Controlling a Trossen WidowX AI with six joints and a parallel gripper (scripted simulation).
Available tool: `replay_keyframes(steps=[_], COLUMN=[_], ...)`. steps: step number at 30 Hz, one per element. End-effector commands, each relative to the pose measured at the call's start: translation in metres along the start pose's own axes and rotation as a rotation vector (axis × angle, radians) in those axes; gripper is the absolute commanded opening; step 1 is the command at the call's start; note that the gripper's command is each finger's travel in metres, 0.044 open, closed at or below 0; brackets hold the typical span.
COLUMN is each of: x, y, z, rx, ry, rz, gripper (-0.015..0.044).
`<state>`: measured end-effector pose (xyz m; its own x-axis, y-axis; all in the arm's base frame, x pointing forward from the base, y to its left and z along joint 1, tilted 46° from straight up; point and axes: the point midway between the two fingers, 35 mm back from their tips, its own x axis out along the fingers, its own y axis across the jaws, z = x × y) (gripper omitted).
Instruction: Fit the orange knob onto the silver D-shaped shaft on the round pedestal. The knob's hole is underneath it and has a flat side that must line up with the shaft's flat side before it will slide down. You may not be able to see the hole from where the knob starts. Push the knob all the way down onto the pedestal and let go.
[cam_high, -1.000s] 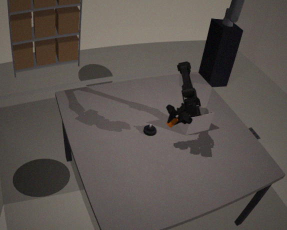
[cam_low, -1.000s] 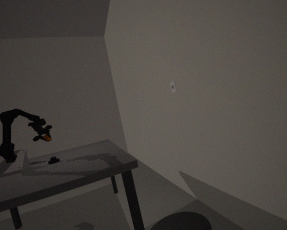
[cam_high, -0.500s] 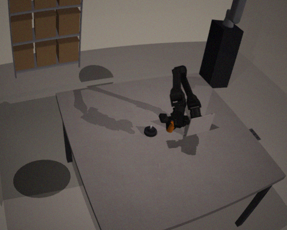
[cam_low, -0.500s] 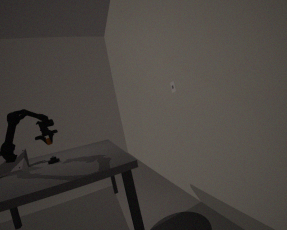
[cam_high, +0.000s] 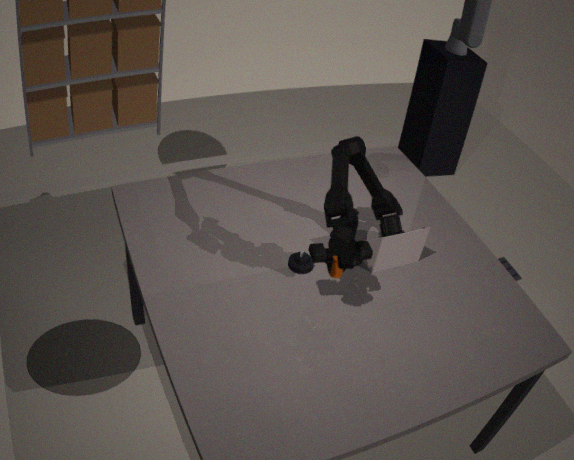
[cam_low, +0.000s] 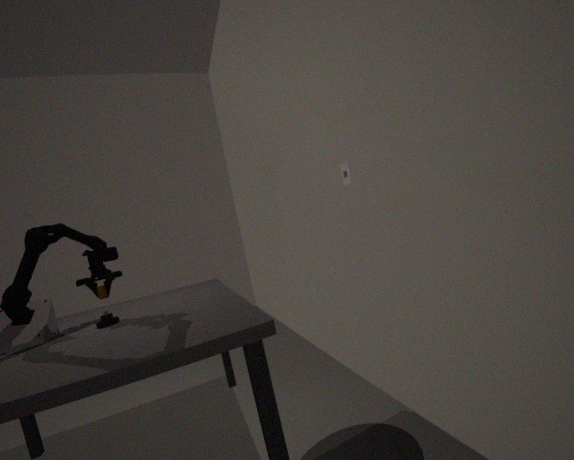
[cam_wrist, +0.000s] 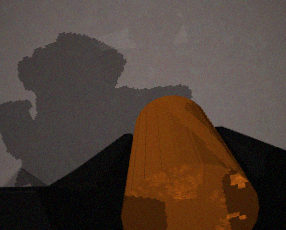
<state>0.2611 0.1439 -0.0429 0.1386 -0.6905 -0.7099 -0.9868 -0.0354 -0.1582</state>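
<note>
Knob (cam_high: 336, 268) (cam_low: 102, 291) (cam_wrist: 172, 160), orange, sits clamped between the fingers of my end effector (cam_high: 340, 265) (cam_low: 101, 295) (cam_wrist: 173, 138), poking out past their tips, raised above the surface (cam_high: 320, 350) (cam_low: 145, 335) (cam_wrist: 240, 55). Below my end effector, in the exterior view, stands the dark round pedestal (cam_high: 301, 263) (cam_low: 107, 320), its shaft (cam_high: 301, 254) (cam_low: 106, 314) pointing up, apart from the knob I grip.

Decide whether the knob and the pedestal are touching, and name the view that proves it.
Apart: the exterior view shows the knob held above the pedestal, with a visible gap between.
</note>
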Motion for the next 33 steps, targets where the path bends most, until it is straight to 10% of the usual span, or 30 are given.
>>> replay_keyframes(steps=[1, 21, 33], x=[0.024, 0.099, 0.098], y=[-0.002, -0.002, -0.002], z=[0.002, -0.001, -0.001], rx=[-0.008, 0.001, 0.007], ry=[0.004, 0.010, 0.010], rz=[0.001, 0.011, 0.020], gripper=[0.0000, 0.0000, 0.0240])
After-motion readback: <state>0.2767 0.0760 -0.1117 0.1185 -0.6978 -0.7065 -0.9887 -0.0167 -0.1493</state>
